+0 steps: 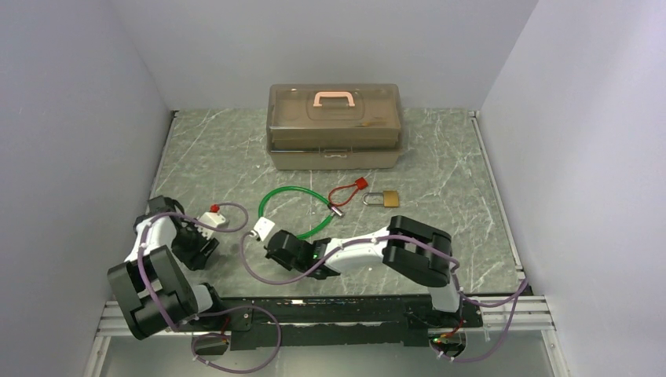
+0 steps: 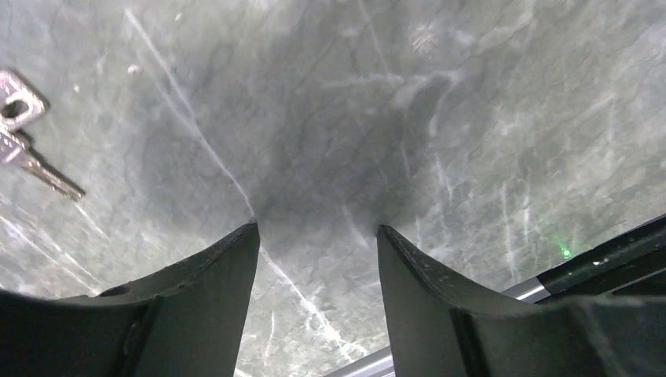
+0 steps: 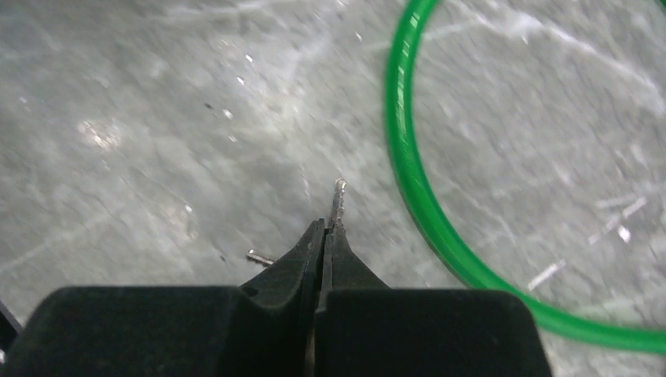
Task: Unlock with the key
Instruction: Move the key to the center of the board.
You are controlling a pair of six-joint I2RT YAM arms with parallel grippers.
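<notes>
The grey-veined bench is walled on the left, right and far sides. A tan toolbox sits at the far middle. Both arms crouch low by the near edge, the left one folded at the left and the right one stretched leftward across the middle. A green cable loops between them and the small brass padlock. The padlock lies flat right of centre, close behind the right arm and well apart from the left, with a red tag just to its far left.

The left fingers stand apart over bare stone, grasping nothing. A loose key lies flat on the bench beside them, not between them. The right fingers are clenched tip to tip, and a thin silver sliver pokes out beyond them. I take that for the key held edge-on, just left of the cable's curve, though I can't make out its head.

The step in hand looks like the pick-up. To do it well I'd lift slowly and check that enough blade sticks out to enter the lock. Then I'd carry it right, over the cable rather than through it. The padlock lies loose, so the left fingers ought to pin its body first. There's open stone near and right of the padlock, and the toolbox and right wall are well off. The cable and tag wire crowd its left side.
</notes>
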